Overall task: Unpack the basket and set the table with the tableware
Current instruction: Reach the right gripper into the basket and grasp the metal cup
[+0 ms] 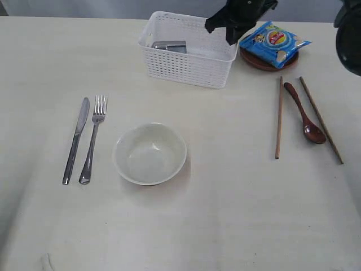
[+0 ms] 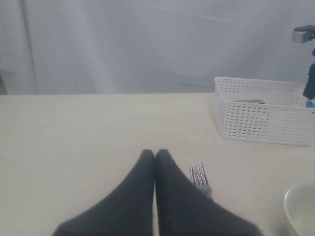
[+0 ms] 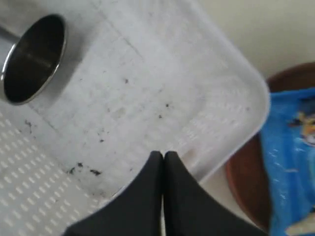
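The right tool point(image 3: 163, 155), closed and empty, is held over the basket point(image 1: 186, 68), where a steel mug point(image 3: 33, 58) is laid sideways; the left tool point(image 2: 155, 153) is closed too.

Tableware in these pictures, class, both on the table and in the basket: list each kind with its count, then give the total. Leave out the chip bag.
Knife: 1
Fork: 1
Chopsticks: 2
Spoon: 1
Bowl: 1
Plate: 1
Mug: 1
Total: 8
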